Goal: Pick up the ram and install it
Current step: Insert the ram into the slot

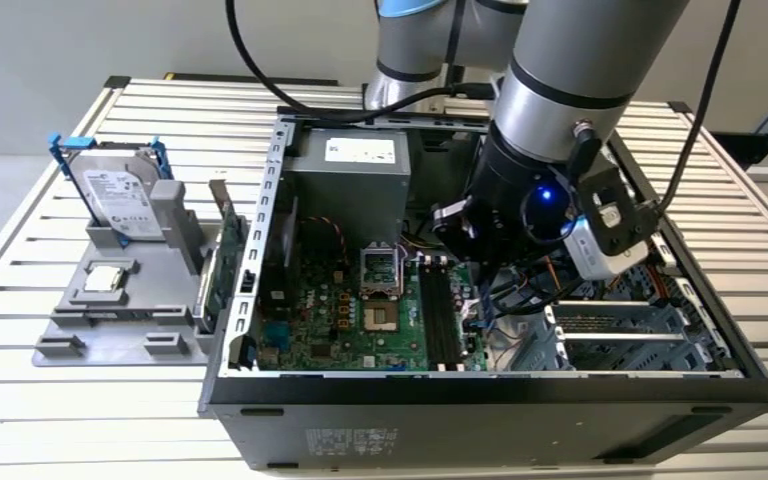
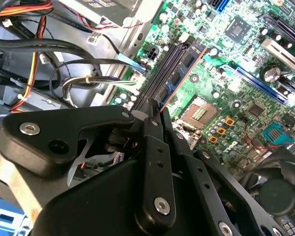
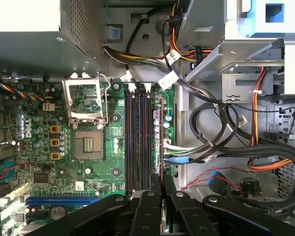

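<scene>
**Ram gripped on edge at the slots, cables close by**

The hand (image 3: 162,196) is clenched on the ram (image 2: 181,73), which runs straight out from the fingertips (image 2: 155,110) as a thin strip set on its edge. In the first wrist view the strip lies parallel to the two black slots (image 3: 136,142) and just beside them, on the side away from the socket (image 3: 88,145). Whether its lower edge has entered a slot I cannot tell.

The likeliest fault, as I judge it, is a tilted or offset stick: pressed that way it would ride on the slot wall or bend rather than seat.

Room is tight on one flank. Looped cables (image 3: 211,147) hang just beside the ram and could snag a finger or get trapped under the stick. Beyond the ram's far end stands the power supply (image 3: 39,29). The case (image 1: 491,385) walls in the whole bay, so the open way is upward.
</scene>
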Controlling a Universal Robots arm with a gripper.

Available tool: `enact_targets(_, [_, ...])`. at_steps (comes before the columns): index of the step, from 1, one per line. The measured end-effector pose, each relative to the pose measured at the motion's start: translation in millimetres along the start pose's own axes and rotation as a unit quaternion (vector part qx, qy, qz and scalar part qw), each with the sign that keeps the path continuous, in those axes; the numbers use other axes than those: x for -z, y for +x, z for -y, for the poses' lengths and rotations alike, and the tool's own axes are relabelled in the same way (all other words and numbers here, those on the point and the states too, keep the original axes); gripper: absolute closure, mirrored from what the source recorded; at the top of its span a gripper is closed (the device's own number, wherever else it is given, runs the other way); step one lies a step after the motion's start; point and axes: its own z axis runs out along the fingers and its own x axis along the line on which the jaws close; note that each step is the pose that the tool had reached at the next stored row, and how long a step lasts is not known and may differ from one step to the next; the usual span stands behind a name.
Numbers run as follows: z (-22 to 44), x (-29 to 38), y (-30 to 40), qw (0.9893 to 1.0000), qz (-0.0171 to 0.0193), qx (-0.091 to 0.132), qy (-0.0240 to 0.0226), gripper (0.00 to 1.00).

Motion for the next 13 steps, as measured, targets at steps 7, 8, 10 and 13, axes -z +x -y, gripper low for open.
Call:
enact_targets(7, [0.1,-8.3,1.5,1.0000,0.0000,0.000,0.0002,1.00])
enact_targets(8, [0.1,-9.2,1.7,1.0000,0.0000,0.000,0.0001,1.00])
enact_targets(10, [0.2,-10.7,2.4,1.0000,-0.0001,0.000,0.0001,1.00])
enact_targets(13, [0.2,-13.0,4.2,1.0000,0.0000,0.000,0.0002,1.00])
